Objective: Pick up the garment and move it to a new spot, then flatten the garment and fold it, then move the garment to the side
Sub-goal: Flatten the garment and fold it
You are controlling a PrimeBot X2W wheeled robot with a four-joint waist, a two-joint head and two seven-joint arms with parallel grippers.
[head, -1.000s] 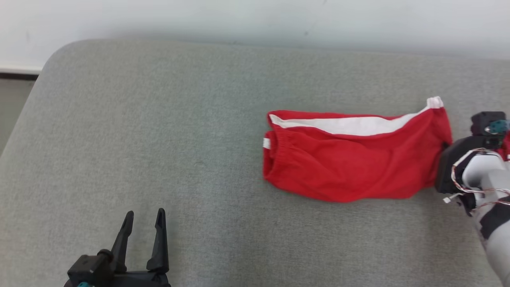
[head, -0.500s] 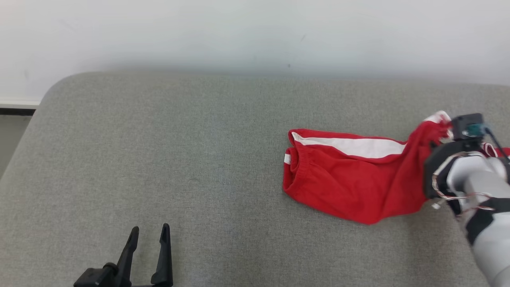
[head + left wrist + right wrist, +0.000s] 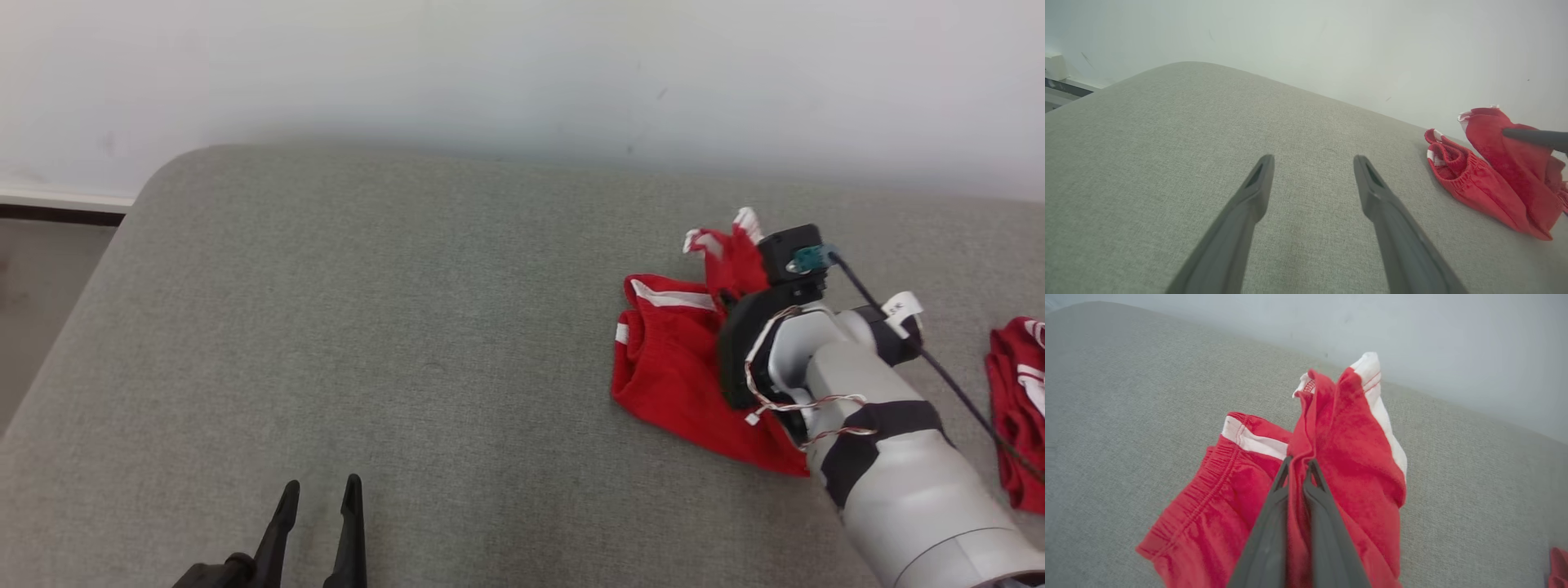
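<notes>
The garment [image 3: 665,380], red shorts with a white side stripe, lies bunched on the grey padded surface [image 3: 367,310] at the right. Its elastic waistband [image 3: 1208,486] rests on the padding. My right gripper [image 3: 1298,462] is shut on a fold of the leg end [image 3: 1347,428], which is lifted and stands above the waistband part. The right forearm [image 3: 882,441] covers the garment's right side in the head view. My left gripper [image 3: 322,486] is open over bare padding at the lower left, far from the shorts [image 3: 1478,179], with nothing between its fingers [image 3: 1249,204].
A second red cloth [image 3: 1016,400] lies at the right edge of the surface. The padding's rounded left edge drops to the floor [image 3: 49,269]. A white wall [image 3: 522,65] runs along the back. Bare padding spans the middle and left.
My right gripper has carried the garment's leg end up and to the left, over the waistband half, so the flat shorts are now bunched. The head camera has also shifted. The left gripper stays open.
</notes>
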